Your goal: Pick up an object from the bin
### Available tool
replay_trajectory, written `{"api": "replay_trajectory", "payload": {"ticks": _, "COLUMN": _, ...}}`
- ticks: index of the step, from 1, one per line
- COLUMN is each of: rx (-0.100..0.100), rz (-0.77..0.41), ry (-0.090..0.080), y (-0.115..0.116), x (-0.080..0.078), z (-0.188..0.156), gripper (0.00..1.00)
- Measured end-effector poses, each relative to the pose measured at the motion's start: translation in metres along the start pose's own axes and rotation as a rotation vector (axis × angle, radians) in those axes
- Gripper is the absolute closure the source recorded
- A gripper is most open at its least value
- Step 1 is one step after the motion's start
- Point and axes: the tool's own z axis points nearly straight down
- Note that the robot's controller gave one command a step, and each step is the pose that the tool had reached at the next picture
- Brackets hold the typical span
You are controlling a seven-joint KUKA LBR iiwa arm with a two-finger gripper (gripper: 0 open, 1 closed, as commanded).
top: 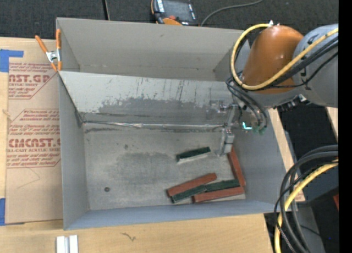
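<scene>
Just left of hand (226, 145), dark green bar (193, 154), bar heap (208, 189) nearby.

Even moderate light, perhaps from above, dull sheen on the bin (126, 164) floor, soft shadows

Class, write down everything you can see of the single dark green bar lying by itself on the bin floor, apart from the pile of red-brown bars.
The dark green flat bar is a slim, straight strip, plain and matt, perhaps plastic or painted wood. It lies flat on the grey metal bin's floor, right of centre, nearly level in the view, its right end slightly higher. It seems to touch nothing else: the red-brown bars lie apart below it, the gripper just to its right.
</scene>
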Motion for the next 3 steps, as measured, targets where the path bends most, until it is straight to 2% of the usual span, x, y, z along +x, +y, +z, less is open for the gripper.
{"api": "replay_trajectory", "payload": {"ticks": 1, "rx": -0.001, "rz": -0.545, "ry": -0.002, "y": 0.007, "x": 0.004, "z": 0.098, "gripper": 0.0}}
{"api": "replay_trajectory", "payload": {"ticks": 2, "rx": 0.0, "rz": -0.543, "ry": -0.007, "y": 0.007, "x": 0.002, "z": 0.095, "gripper": 1.0}}
{"api": "replay_trajectory", "payload": {"ticks": 3, "rx": 0.005, "rz": -0.526, "ry": -0.017, "y": -0.001, "x": -0.007, "z": -0.053, "gripper": 1.0}}
